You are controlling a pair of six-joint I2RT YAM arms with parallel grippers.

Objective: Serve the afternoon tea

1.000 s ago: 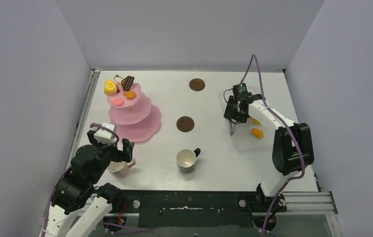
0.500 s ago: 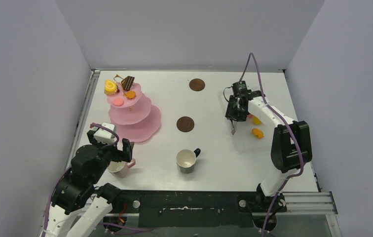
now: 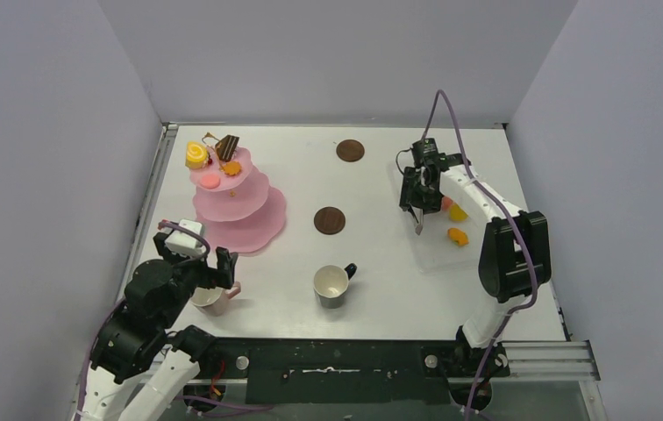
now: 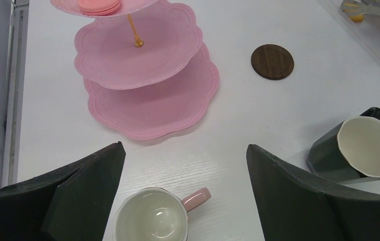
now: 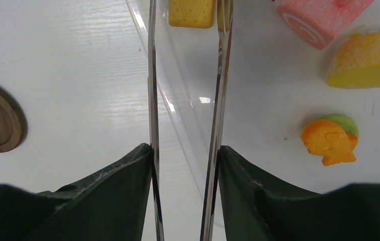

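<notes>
White table (image 3: 372, 263) | left claw (image 4: 184, 148) spread | right claw (image 5: 185, 150) pinching tongs (image 5: 220, 85) | biscuit (image 5: 191, 12) wrist-view only

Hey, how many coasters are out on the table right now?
2. The back coaster lies alone toward the rear. The middle coaster lies between the pink stand and the clear tray. Both are bare, and none seems hidden.

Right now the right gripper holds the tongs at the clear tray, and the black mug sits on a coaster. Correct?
No: the black mug stands on the bare table, apart from both coasters, as the top view shows. The right gripper does hold the tongs at the clear tray.
</notes>
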